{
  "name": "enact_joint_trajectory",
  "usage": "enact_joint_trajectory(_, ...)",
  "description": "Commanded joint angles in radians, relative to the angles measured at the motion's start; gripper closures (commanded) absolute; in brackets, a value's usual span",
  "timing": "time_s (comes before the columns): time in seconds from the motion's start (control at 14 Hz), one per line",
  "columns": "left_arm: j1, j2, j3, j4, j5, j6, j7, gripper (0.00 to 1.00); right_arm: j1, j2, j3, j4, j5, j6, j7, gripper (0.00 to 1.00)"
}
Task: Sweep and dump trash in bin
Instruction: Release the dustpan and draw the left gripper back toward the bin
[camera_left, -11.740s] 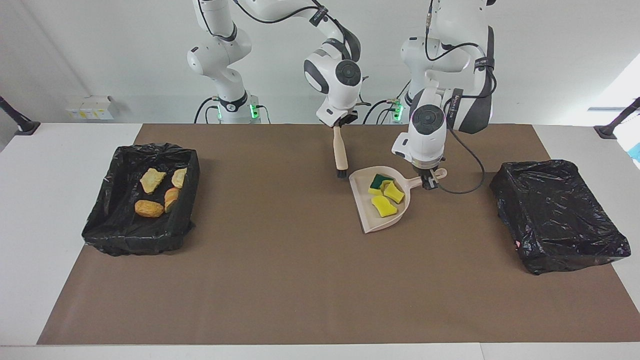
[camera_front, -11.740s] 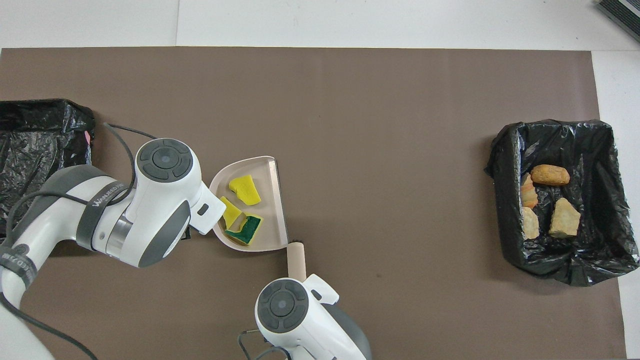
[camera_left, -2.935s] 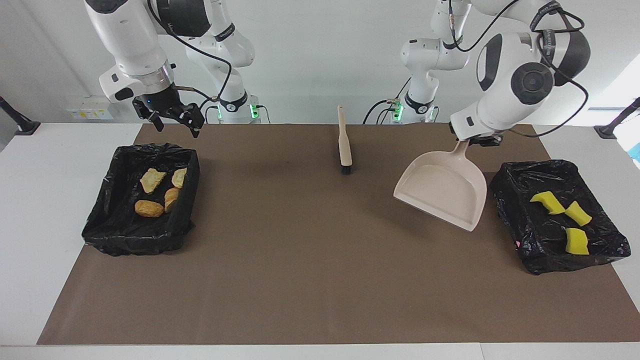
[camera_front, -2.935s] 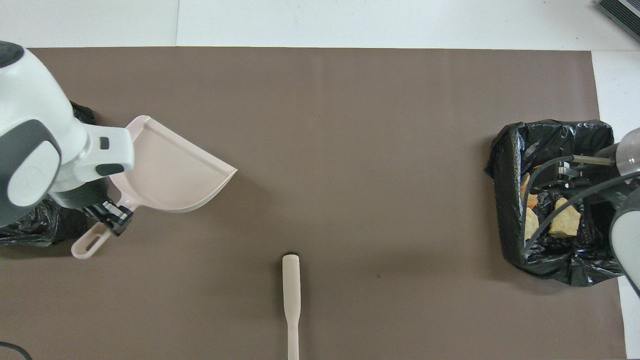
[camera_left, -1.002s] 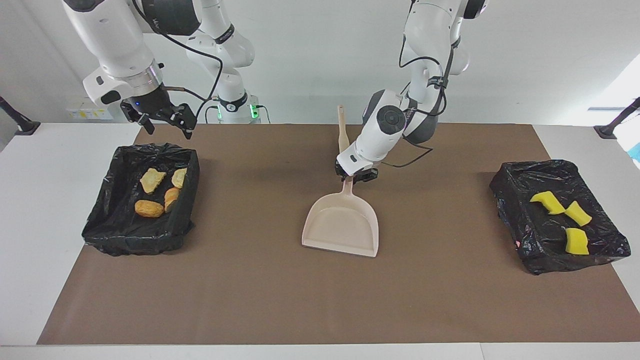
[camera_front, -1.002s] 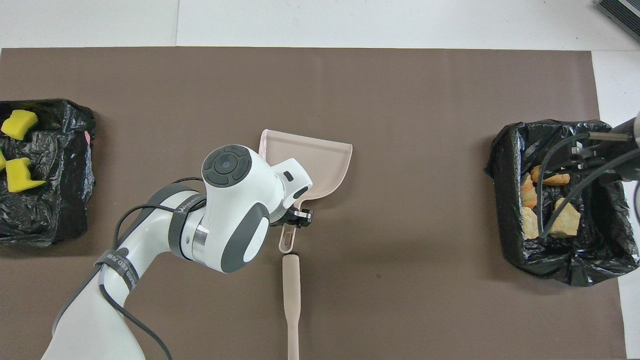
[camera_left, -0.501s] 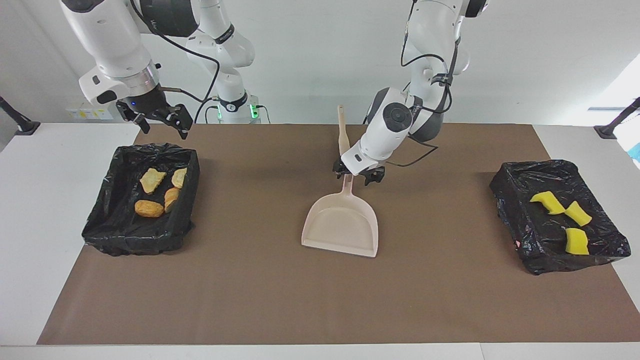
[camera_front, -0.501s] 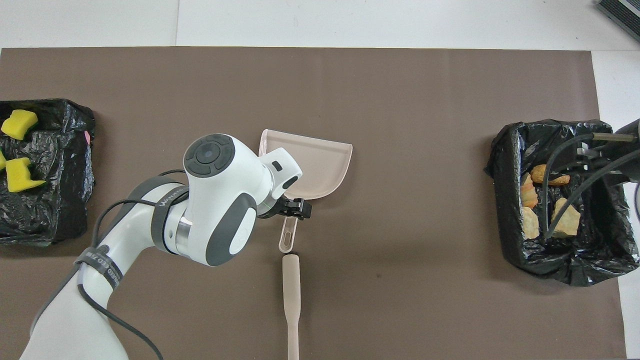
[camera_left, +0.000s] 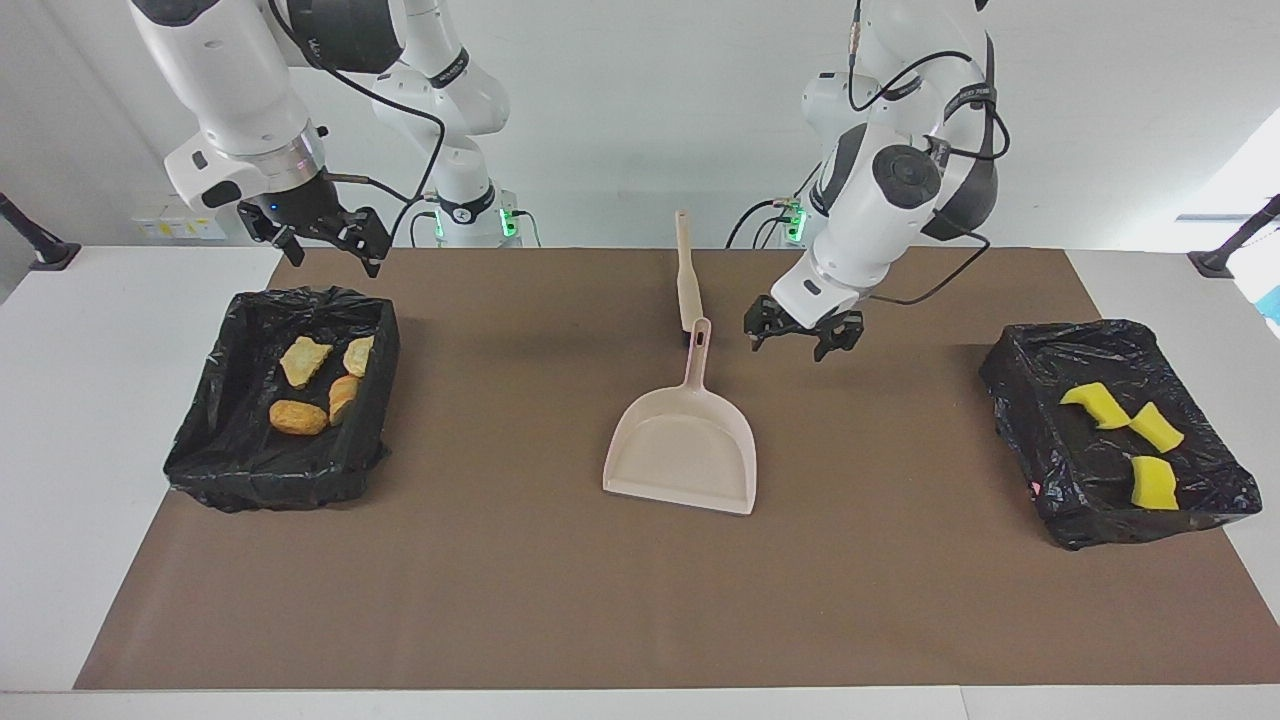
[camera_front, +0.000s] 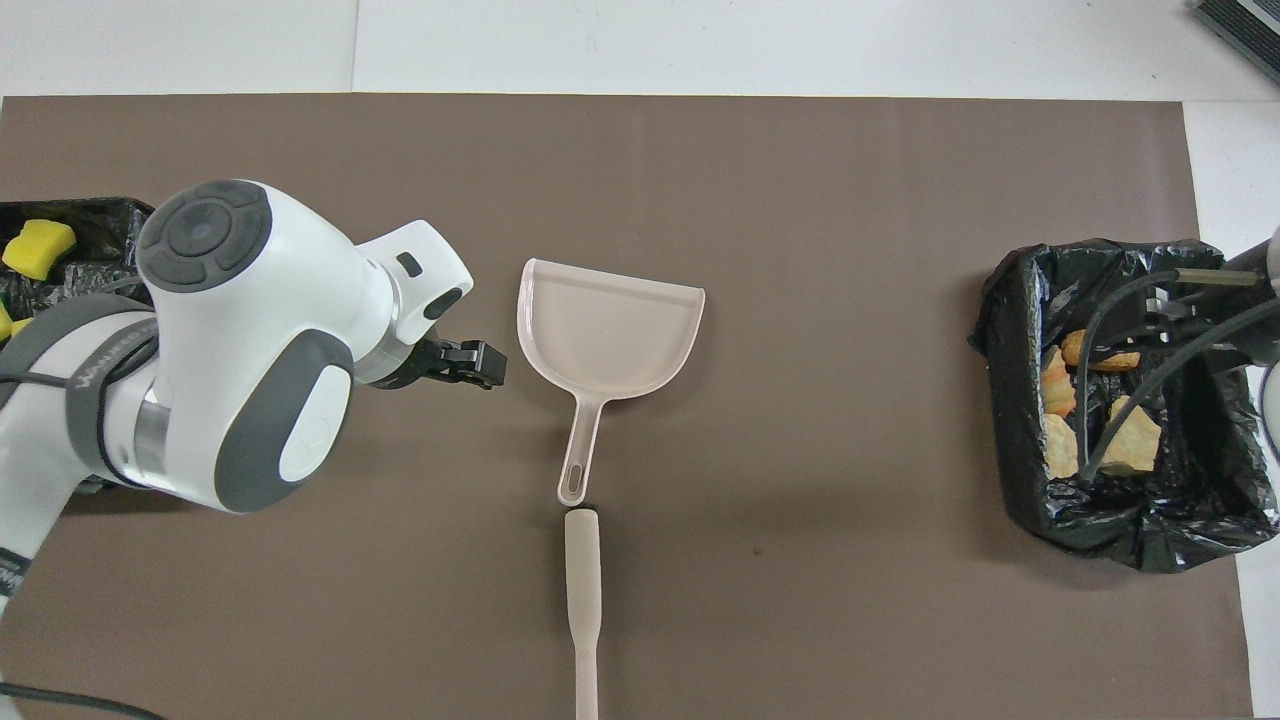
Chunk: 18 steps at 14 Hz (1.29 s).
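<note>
Facing view: dustpan (camera_left: 682, 450) lies flat, unheld. Left gripper (camera_left: 798, 335), fingers spread and empty, hangs beside its handle; right gripper (camera_left: 318, 234), likewise spread, hangs well apart.

Beige dustpan (camera_left: 682, 450) on brown mat (camera_left: 560, 590) — yellow sponge pieces (camera_left: 1128, 440), black-lined bin (camera_left: 1100, 500).

A white table (camera_left: 60, 420) carries a brown mat (camera_left: 560, 590) that covers most of its top. Flat on the mat near the middle lies a beige dustpan (camera_left: 682, 455), its handle pointing toward the robots. A brush (camera_left: 686, 285) lies in line with that handle, nearer to the robots, its dark bristle end touching or nearly touching the handle's tip. Well apart from the dustpan, one black-lined bin (camera_left: 285, 400) sits toward the right arm's end and another bin (camera_left: 1115, 430) toward the left arm's end.
</note>
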Motion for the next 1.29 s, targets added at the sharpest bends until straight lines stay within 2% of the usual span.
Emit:
enact_joint_trajectory(0.0,0.063,-0.047,-0.006,0.022,0.066,-0.093,0.007,0.0,-0.013,0.001,0.002,0.015,0.006,-0.026,-0.017,0.0)
enact_joint_trajectory(0.36,0.236,-0.076,-0.004,0.151,0.08,-0.249,0.126,0.0,-0.015,-0.001,-0.001,0.014,0.017,-0.032,-0.016,0.0)
enact_joint_trajectory(0.64,0.322,-0.152,-0.004,0.168,0.1,-0.341,0.137,0.0,-0.013,-0.001,0.001,0.014,0.017,-0.026,-0.016,0.0)
enact_joint_trajectory(1.22,0.325,-0.182,-0.018,0.217,0.098,-0.429,0.128,0.0,-0.013,-0.001,0.001,0.014,0.017,-0.026,-0.016,0.0)
